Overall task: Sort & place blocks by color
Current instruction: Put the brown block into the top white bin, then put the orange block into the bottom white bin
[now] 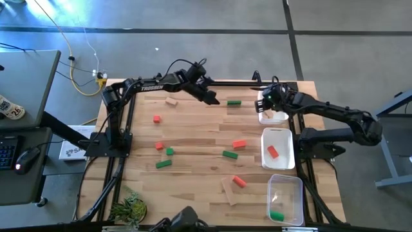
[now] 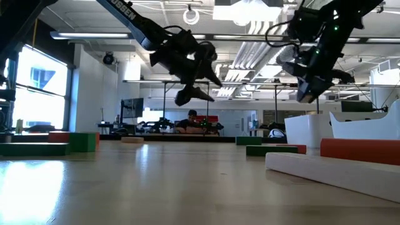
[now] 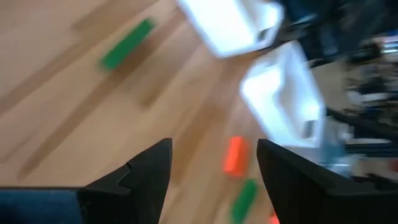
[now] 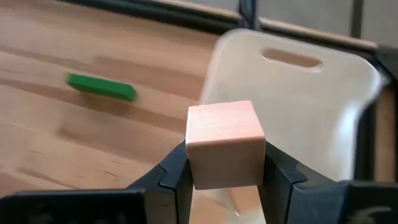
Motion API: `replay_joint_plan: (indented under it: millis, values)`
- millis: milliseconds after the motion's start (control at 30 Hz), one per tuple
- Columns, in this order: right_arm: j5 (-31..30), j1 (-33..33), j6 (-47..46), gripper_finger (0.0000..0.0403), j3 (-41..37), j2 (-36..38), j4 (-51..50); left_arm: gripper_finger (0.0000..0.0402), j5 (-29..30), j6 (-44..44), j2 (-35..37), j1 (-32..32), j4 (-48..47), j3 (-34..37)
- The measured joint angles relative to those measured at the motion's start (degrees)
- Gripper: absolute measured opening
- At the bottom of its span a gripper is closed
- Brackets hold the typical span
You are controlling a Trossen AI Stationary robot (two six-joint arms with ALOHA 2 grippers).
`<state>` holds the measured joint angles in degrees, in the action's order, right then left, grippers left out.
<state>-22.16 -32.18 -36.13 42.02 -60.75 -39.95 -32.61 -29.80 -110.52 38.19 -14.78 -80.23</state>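
Observation:
My right gripper point(image 4: 224, 177) is shut on a plain tan cube point(image 4: 224, 140) and hangs over the near-left rim of the far white tray point(image 1: 277, 116); it also shows in the high view point(image 1: 266, 101) and the low view point(image 2: 310, 89). My left gripper point(image 3: 214, 171) is open and holds nothing. It hangs above the table's far middle point(image 1: 212, 98), raised well clear point(image 2: 190, 94), near a green bar point(image 1: 234, 102). Red, green and tan blocks lie flat across the wooden table point(image 1: 193, 129). My right gripper pinches the tan cube by its two opposite side faces, low down point(image 4: 198, 169), between the two fingers point(image 4: 171, 177). The cube is lifted clear and sits square in the hold, over the tray's rim point(image 4: 224, 56).
A middle white tray point(image 1: 286, 138) holds a red block point(image 1: 273, 152), and a near clear tray point(image 1: 296, 193) holds a green block point(image 1: 277, 216). Loose blocks include a tan one point(image 1: 171, 101), reds point(image 1: 157, 118) point(image 1: 239, 144), a green one point(image 1: 163, 164) and a long tan bar point(image 1: 228, 191). A plant point(image 1: 129, 207) stands at the near left corner.

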Motion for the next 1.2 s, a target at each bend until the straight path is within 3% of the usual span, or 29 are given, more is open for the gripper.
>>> replay_joint_plan:
  millis: [367,633,767,967,1200]
  values:
    - [1.7,-3.6,0.6,0.0157,0.0,0.0,-4.1,0.0225,15.6,7.5,0.0,-2.2,-17.6,0.0]
    - [1.3,-3.9,4.1,0.0166,0.0,0.0,-4.0,0.0225,18.9,8.0,0.5,-3.5,-21.0,0.0]
    - [0.9,-3.9,3.4,0.0167,0.0,0.0,-3.9,0.0225,22.6,8.2,3.1,-3.6,-23.6,0.0]
    - [0.9,-3.9,4.1,0.0167,0.0,0.0,-1.8,0.0225,33.8,8.7,10.5,-3.2,-31.2,0.0]
    - [1.6,-3.9,4.2,0.0167,0.0,0.0,1.0,0.0225,45.1,3.2,16.0,-3.4,-42.2,0.0]
